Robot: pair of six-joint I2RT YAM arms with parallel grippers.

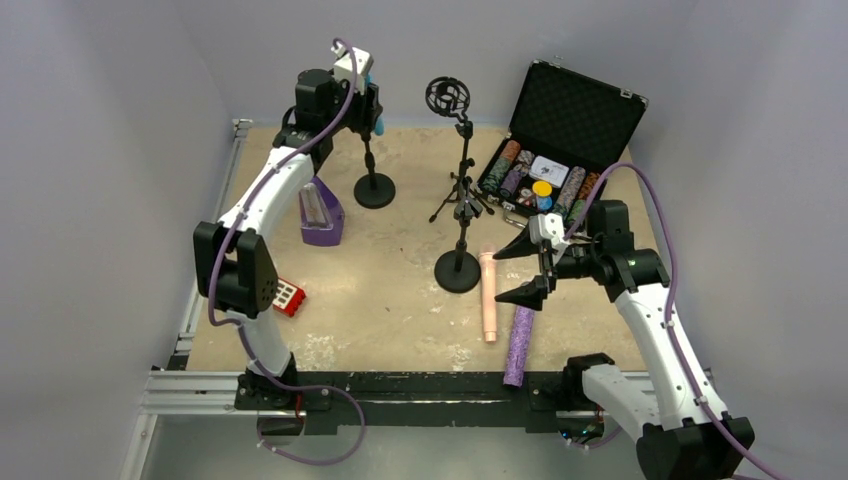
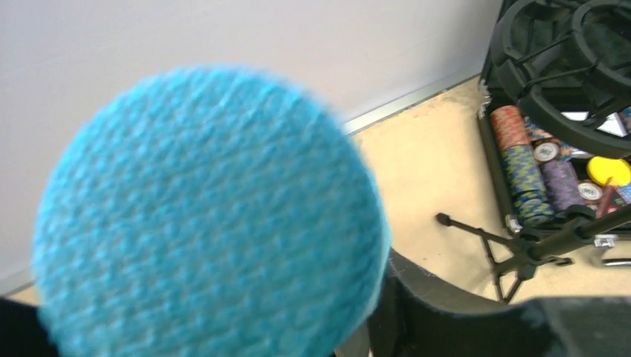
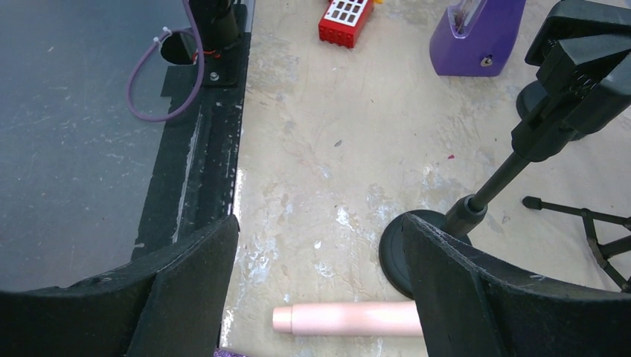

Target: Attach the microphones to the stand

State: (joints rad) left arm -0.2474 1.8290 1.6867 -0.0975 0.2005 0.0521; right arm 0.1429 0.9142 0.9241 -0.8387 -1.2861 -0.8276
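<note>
Top external shows the right hand (image 1: 499,277) wide open above the pale peach-pink stick microphone (image 1: 488,300); whether the left hand (image 1: 369,105) grips the turquoise-blue microphone (image 2: 208,216) cannot be told.

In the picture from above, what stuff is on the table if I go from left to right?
Red block → purple metronome → left round-base stand → front round-base stand → pink microphone → purple microphone.

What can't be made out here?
Left wrist: the turquoise microphone, blurred, covers much of the view, hiding whether the left gripper grips it.
Top: the left arm covers the clip of the left stand.
Right wrist: the right gripper hides one end of the pink microphone.
</note>
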